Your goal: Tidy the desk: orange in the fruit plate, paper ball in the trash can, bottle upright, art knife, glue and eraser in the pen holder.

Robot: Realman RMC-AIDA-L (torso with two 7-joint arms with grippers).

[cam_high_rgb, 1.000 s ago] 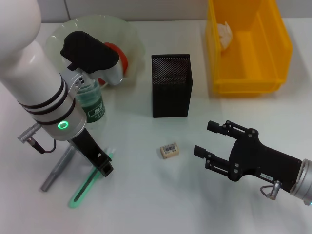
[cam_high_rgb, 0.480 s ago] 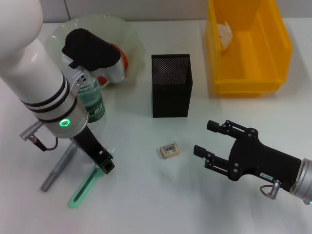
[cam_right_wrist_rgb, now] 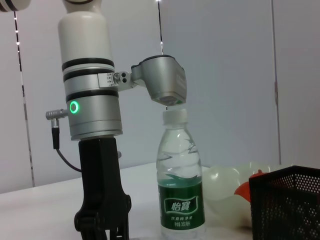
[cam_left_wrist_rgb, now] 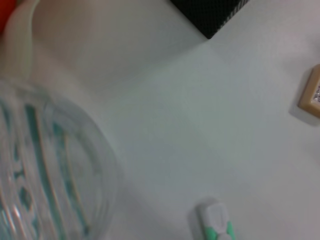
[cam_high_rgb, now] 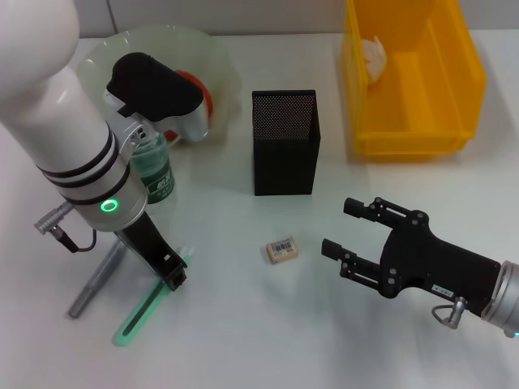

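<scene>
The bottle point(cam_high_rgb: 156, 174) stands upright on the desk by the plate, and it also shows as the bottle point(cam_right_wrist_rgb: 181, 185) in the right wrist view. My left gripper point(cam_high_rgb: 172, 279) hangs just in front of it, above the green art knife point(cam_high_rgb: 146, 306); the grey glue stick point(cam_high_rgb: 96, 279) lies beside that. The orange point(cam_high_rgb: 197, 93) rests in the pale green fruit plate point(cam_high_rgb: 215, 53). A small eraser point(cam_high_rgb: 281, 250) lies in front of the black mesh pen holder point(cam_high_rgb: 284, 142). The paper ball point(cam_high_rgb: 375, 57) sits in the yellow trash can point(cam_high_rgb: 470, 73). My right gripper point(cam_high_rgb: 345, 231) is open, right of the eraser.
In the left wrist view, the bottle point(cam_left_wrist_rgb: 45, 175) fills one side, with the pen holder's corner point(cam_left_wrist_rgb: 210, 15), the eraser point(cam_left_wrist_rgb: 312, 97) and the art knife's tip point(cam_left_wrist_rgb: 216, 225) around bare desk.
My left arm has drifted slightly to the right, its gripper still near the art knife. The bottle stays upright. The right gripper has barely moved.
</scene>
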